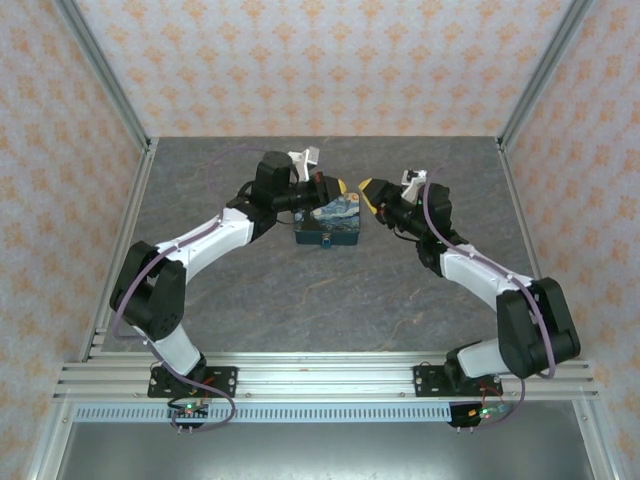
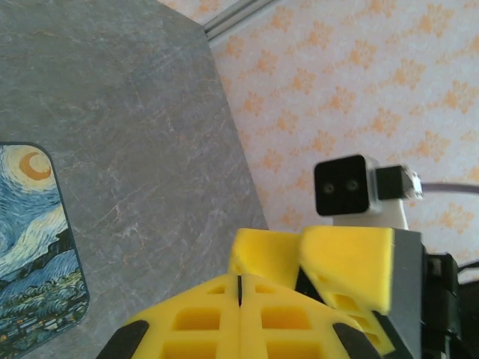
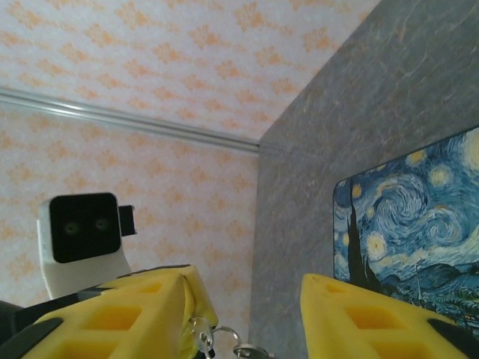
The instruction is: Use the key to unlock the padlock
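1. Closest to my left wrist camera, the left fingers (image 2: 194, 318) are clenched flush together, with no gap along the seam. I cannot tell whether anything is pinched at their tips.
2. On my right wrist camera the right fingers (image 3: 374, 318) stand released, wide apart, gripping nothing.
3. Between them, just beside the inner face of one, hang small metal loops, the key ring (image 3: 217, 340). The key's blade is too small to make out, and I cannot tell what holds the ring up.
4. Just beyond both sets of fingers, the starry-patterned box (image 1: 327, 222) lies flat on the desk (image 1: 330, 300) and looks shut. From overhead, both arms reach in over its far edge, their tips facing each other, near but apart.
5. A small pale fitting (image 1: 325, 243) on the box's near face may be the padlock, but it is too small for me to say.
6. My judgement is that the key is off the desk and up by the fingers, so the pick-up looks done. What is left is to settle a firm hold on it, bring it down to the lock, insert it and turn. Nothing shows the lock opened yet.
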Tool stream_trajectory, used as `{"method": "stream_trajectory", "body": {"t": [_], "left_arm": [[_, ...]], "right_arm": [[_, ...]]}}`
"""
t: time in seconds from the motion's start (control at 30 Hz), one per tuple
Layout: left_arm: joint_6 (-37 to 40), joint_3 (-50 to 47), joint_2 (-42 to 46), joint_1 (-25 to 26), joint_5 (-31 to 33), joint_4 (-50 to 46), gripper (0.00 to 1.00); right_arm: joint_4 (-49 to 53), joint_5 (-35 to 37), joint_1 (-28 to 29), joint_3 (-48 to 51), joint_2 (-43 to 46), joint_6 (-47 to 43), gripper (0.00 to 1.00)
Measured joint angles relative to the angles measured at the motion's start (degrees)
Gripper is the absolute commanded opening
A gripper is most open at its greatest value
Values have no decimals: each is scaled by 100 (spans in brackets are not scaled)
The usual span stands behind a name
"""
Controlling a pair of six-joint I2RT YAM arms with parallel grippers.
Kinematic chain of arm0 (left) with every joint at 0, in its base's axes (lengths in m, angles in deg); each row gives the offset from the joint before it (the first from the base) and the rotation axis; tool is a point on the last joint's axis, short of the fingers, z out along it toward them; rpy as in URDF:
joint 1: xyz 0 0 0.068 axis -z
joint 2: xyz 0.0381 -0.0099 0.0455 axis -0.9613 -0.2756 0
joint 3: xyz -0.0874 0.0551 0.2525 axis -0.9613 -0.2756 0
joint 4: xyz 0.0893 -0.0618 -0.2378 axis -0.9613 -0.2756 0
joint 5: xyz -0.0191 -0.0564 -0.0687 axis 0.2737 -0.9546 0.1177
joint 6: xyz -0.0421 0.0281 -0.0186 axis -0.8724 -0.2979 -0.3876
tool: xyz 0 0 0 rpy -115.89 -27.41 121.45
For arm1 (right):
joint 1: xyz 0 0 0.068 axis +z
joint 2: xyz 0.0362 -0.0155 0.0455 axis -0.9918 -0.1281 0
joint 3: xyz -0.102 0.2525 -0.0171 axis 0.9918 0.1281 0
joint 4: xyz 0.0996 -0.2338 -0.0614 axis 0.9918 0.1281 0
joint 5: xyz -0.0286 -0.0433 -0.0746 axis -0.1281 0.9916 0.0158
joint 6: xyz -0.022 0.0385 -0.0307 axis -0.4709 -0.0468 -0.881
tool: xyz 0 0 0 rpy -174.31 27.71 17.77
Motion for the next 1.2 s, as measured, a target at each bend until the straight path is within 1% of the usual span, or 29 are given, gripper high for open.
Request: {"method": "stream_trajectory", "body": {"t": [0.13, 0.37, 0.5, 0.8, 1.2], "left_arm": [[-127, -267, 0, 0, 15, 337, 0], [-717, -723, 0, 0, 284, 1207, 0], [-949, -754, 0, 0, 393, 1497, 0], [-1156, -761, 0, 0, 516, 1740, 0], [-1287, -761, -2, 2, 584, 1884, 0]], "right_arm": [[-599, -173, 0, 2, -267, 249, 41], [-1628, -188, 57, 210, -686, 820, 40], [-1840, -166, 192, 236, -831, 962, 39], [-2074, -127, 352, 240, -872, 1047, 30], [-2197, -101, 367, 238, -898, 1049, 29]]}}
